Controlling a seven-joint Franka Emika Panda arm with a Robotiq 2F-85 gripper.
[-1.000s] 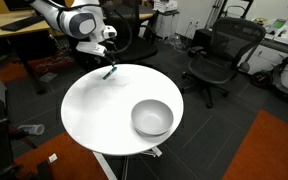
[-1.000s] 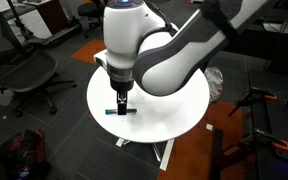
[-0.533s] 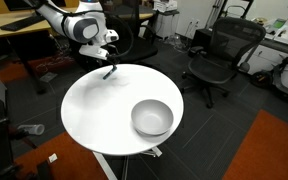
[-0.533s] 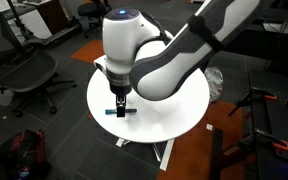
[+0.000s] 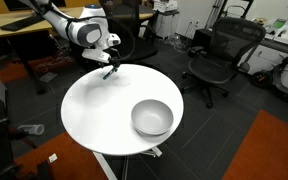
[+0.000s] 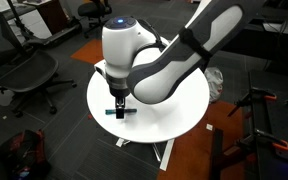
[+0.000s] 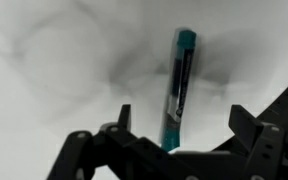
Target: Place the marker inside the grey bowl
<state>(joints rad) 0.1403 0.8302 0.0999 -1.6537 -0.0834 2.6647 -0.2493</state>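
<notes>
The marker (image 5: 108,72) is a thin dark pen with a teal tint. It lies on the far edge of the round white table (image 5: 94,110) and also shows in an exterior view (image 6: 119,112). My gripper (image 5: 108,66) hangs just above it, jaws open. In the wrist view the marker (image 7: 184,60) lies between the two spread fingers of the gripper (image 7: 183,113), touching neither. The grey bowl (image 5: 152,118) stands empty on the near right part of the table, well away from the marker. In an exterior view my arm (image 6: 149,60) hides the bowl.
Black office chairs (image 5: 219,55) (image 6: 29,75) stand around the table. A desk (image 5: 14,30) is behind the arm. Orange carpet patches (image 5: 274,150) lie on the dark floor.
The arm has shifted slightly above the marker. The marker still lies in the same place on the table, and the jaws stay open.
</notes>
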